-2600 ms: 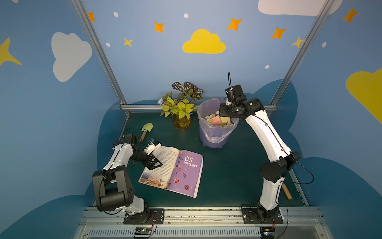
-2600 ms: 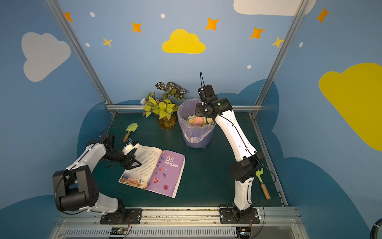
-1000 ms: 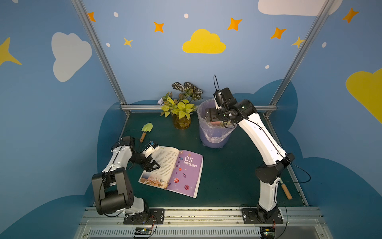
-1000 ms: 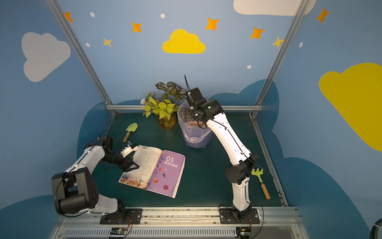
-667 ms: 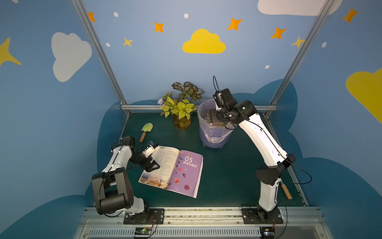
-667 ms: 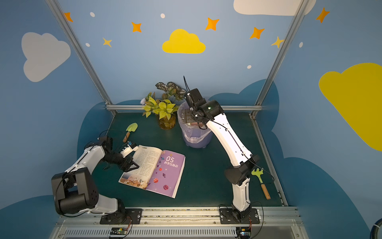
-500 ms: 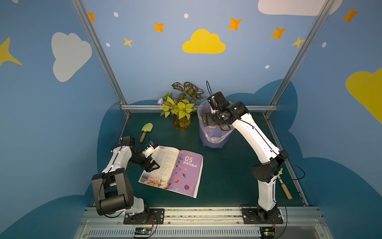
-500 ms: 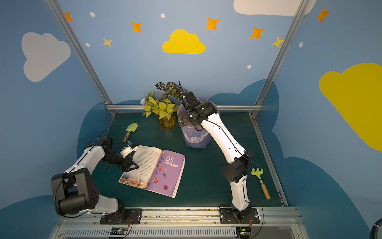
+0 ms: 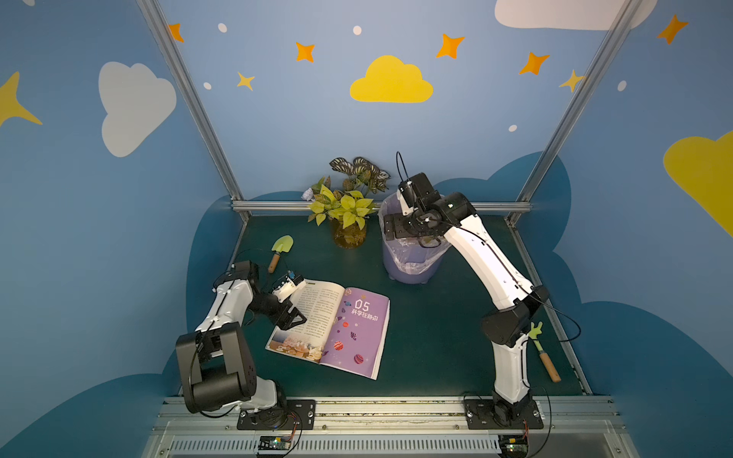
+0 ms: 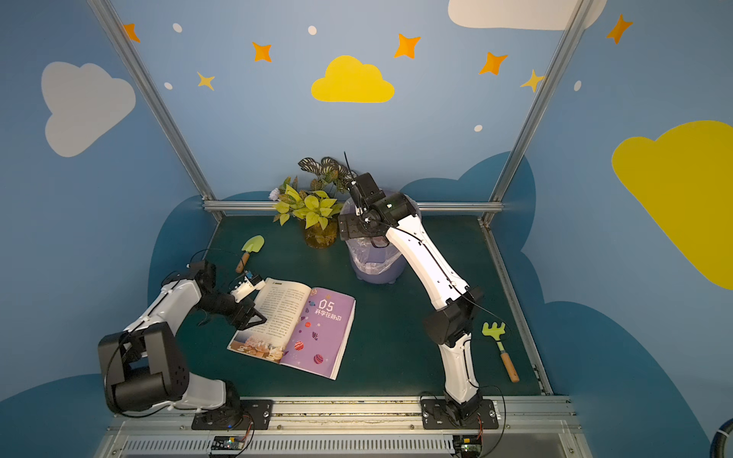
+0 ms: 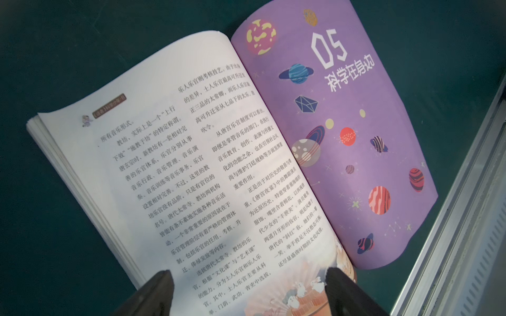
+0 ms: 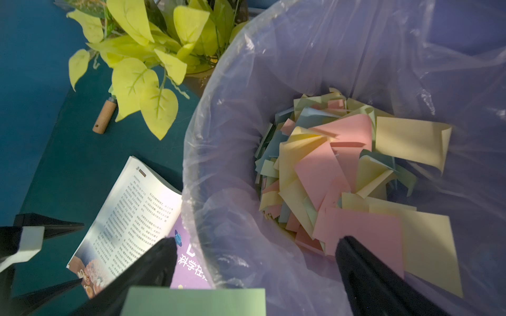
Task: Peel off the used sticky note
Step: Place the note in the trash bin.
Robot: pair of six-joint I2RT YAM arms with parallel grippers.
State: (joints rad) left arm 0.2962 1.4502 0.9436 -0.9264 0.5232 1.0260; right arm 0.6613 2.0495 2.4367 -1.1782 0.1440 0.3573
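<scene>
Since the green sticky note [image 12: 193, 301] is seen betw. wide right gripper [image 12: 256, 240] jaws over the bin [image 12: 356, 41], it's judged light, floppy, tacky; free edge best pinched. Left gripper [image 11: 247, 271] wide over book [image 11: 191, 164].

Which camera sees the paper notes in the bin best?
Right wrist view: it looks straight into the bin at the notes. In both top views the right arm hides them; left wrist shows only the book.

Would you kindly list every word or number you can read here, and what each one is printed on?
"05": purple page of the open paperback book.
"科学在身边": same purple page, beneath the number.
White page: dense Chinese print and a small header label, too small to quote reliably.
</scene>
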